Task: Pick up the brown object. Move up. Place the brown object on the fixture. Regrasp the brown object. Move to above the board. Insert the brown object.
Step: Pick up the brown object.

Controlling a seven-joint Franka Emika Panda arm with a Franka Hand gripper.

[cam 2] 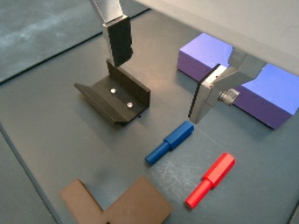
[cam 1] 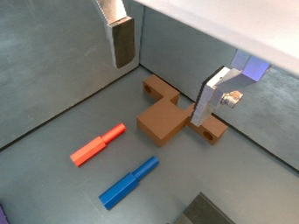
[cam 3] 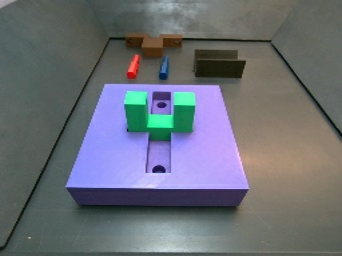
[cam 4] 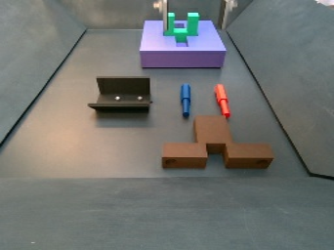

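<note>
Your hand (cam 1: 158, 70) is hanging open and empty above the floor, both silver fingers (cam 1: 121, 39) wide apart with nothing between the pads; in both wrist views it is well above everything, and one side view shows just its fingertips at the top edge. In a wrist view the brown object (cam 1: 173, 115) is lying under the hand, one finger lining up over its edge, so you are risking a finger landing on top of it instead of straddling it when coming down. It looks like a T or cross shape here, not a plain bar, so you are also risking closing across the wrong limb and getting a skewed grip that is going to slip on the lift. The red piece (cam 1: 96, 145) and blue piece (cam 1: 128, 183) are lying near it, parallel to each other, apart from it; a sloppy descent is likely to nudge them. The brown object (cam 4: 217, 145) is sitting at the far end of the floor from the board (cam 3: 160, 145), with the red and blue pieces between them, and the green block (cam 3: 159, 111) is standing on the board. The fixture (cam 2: 115, 96) is standing clear of the other parts, so you are unlikely to hit it now, but a crooked grasp is going to make seating the piece in its channel harder.
</note>
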